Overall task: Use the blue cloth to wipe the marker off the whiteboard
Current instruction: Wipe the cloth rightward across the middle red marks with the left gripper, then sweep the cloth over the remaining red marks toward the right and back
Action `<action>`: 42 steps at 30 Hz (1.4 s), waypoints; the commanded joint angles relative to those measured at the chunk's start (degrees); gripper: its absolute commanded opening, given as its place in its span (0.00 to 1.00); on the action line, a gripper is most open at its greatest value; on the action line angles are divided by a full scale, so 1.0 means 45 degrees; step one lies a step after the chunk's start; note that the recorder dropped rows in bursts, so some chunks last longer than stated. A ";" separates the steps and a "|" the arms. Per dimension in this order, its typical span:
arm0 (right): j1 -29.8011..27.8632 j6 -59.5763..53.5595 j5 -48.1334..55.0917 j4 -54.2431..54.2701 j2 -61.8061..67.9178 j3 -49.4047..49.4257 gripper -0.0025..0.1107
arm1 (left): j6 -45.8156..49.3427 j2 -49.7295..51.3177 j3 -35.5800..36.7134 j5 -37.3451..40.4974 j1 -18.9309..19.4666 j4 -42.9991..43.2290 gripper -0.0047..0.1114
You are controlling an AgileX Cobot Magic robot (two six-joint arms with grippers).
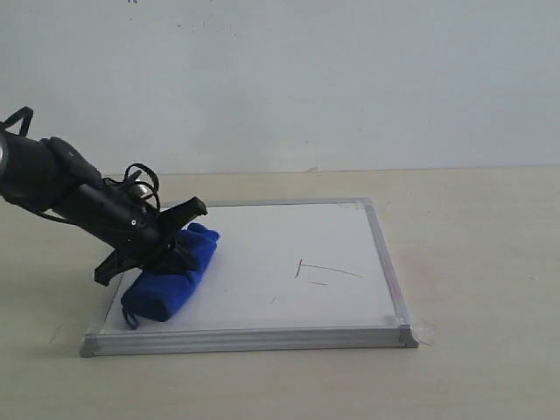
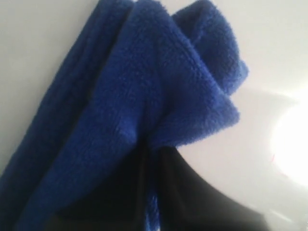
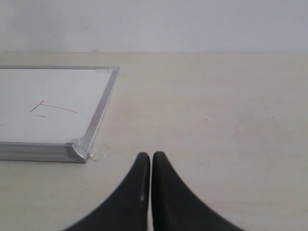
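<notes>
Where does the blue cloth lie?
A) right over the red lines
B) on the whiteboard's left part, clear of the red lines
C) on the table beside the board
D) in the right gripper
B: the blue cloth rests on the whiteboard at its left; the marker lines stay uncovered.

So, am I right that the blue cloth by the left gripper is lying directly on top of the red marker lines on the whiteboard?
Not quite. The blue cloth by the left gripper is on the whiteboard, but not on the red marker lines. It lies apart from them, with bare board between, as the exterior view shows.
</notes>
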 commanded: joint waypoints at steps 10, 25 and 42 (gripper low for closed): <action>0.0035 -0.0040 -0.0072 -0.0029 -0.0056 0.0003 0.03 | 0.6136 0.1503 0.0008 -0.1458 -0.4440 -0.8726 0.07; 0.0035 -0.0040 -0.0072 -0.0029 -0.0056 0.0003 0.03 | 0.5421 0.1406 -0.0394 0.0645 -0.1907 -0.6945 0.07; 0.0035 -0.0040 -0.0072 -0.0029 -0.0056 0.0003 0.03 | 0.4708 0.0420 -0.0394 -0.2542 -0.2531 -0.3563 0.07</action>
